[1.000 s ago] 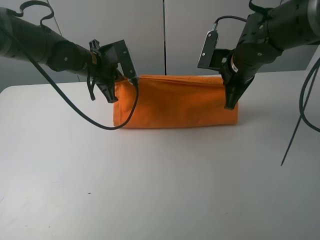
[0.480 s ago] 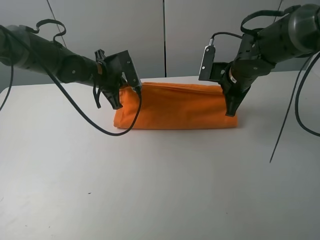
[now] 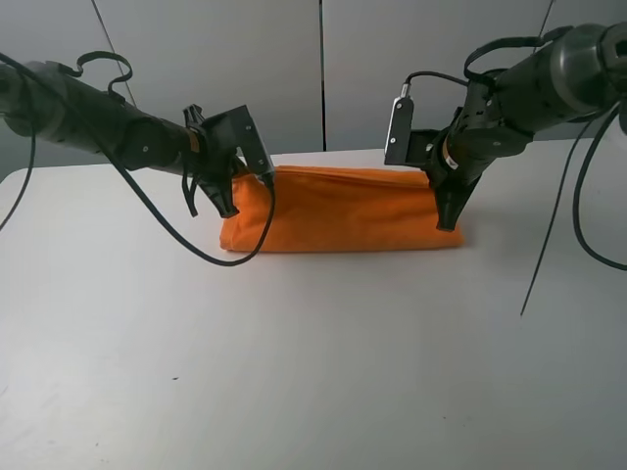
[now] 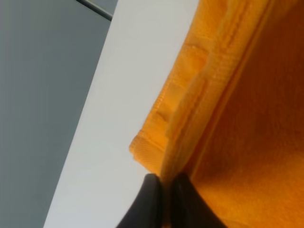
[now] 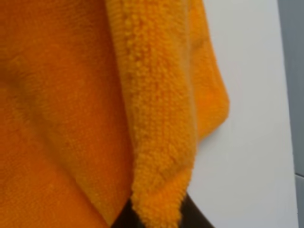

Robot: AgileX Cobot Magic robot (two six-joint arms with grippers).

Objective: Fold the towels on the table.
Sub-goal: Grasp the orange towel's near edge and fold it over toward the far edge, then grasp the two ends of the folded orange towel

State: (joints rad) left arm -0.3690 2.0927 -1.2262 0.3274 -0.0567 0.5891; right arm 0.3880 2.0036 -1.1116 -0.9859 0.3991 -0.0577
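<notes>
The left gripper (image 3: 225, 204) is clenched on the left end of the orange towel (image 3: 343, 211). In the left wrist view its two dark fingers (image 4: 145, 206) sit close together with the towel's hemmed edge (image 4: 190, 90) pinched between them, at the corner where several layers of hem stack up. The right gripper (image 3: 448, 217) grasps the towel's opposite end. In the right wrist view a thick, nubby fold of terry cloth (image 5: 159, 142) runs down between its fingers (image 5: 122, 219), which show only as dark slivers on either side of the fold.

The towel lies folded into a long, low band across the far part of the white table (image 3: 294, 372). Its long sides run left to right, and both short ends are held by the grippers. The upper layer is slightly rumpled along the far edge, and the near edge rests flat on the tabletop.

Both black arms reach in from the outer sides and angle down toward the towel's ends. A black cable (image 3: 211, 252) from the left arm droops in a loop in front of the towel's left end. A grey panelled wall (image 3: 245, 59) stands behind the table.
</notes>
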